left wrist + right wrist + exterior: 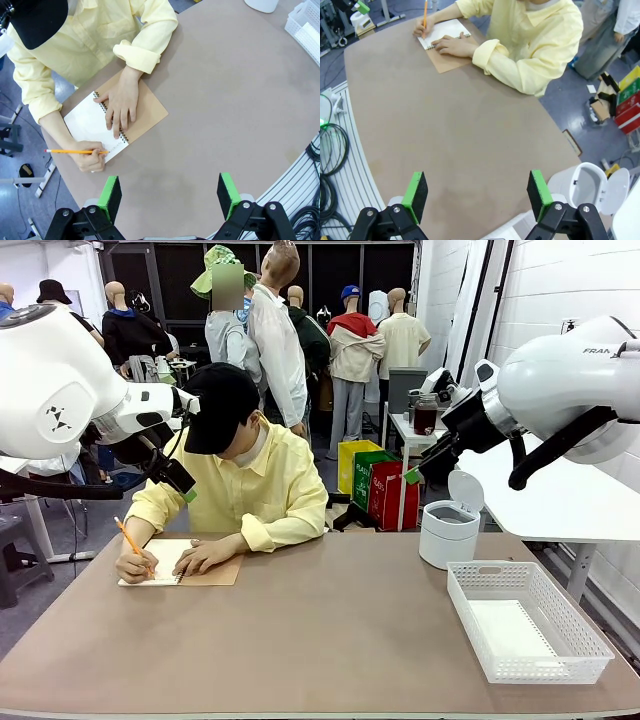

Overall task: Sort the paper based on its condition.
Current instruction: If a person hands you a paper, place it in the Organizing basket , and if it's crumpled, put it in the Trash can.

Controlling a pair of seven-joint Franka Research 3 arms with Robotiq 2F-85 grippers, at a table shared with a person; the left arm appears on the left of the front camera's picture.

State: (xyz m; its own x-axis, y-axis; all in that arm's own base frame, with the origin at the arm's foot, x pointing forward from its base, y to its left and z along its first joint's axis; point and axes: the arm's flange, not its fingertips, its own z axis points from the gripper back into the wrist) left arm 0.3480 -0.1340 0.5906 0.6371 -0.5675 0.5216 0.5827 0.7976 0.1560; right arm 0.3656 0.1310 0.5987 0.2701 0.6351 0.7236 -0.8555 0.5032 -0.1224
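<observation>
A person at the far side writes with an orange pencil (130, 540) on the open page of a spiral notebook (185, 565) with a brown card cover, one hand flat on it. What looks like a smooth white sheet of paper (510, 628) lies flat in the white basket (530, 672) at the right. My left gripper (169, 197) hangs open high above the table near the notebook (85, 120), nothing between its green pads. My right gripper (477, 195) is also open and empty, raised over the table's right side. From the front, only the left gripper hovers beside the person.
A small white bin (447, 530) with its lid flipped up stands behind the basket at the far right; the bin (587, 185) is open-topped in the right wrist view. Cables lie off the table's near edge. The brown table (330, 640) is bare in the middle.
</observation>
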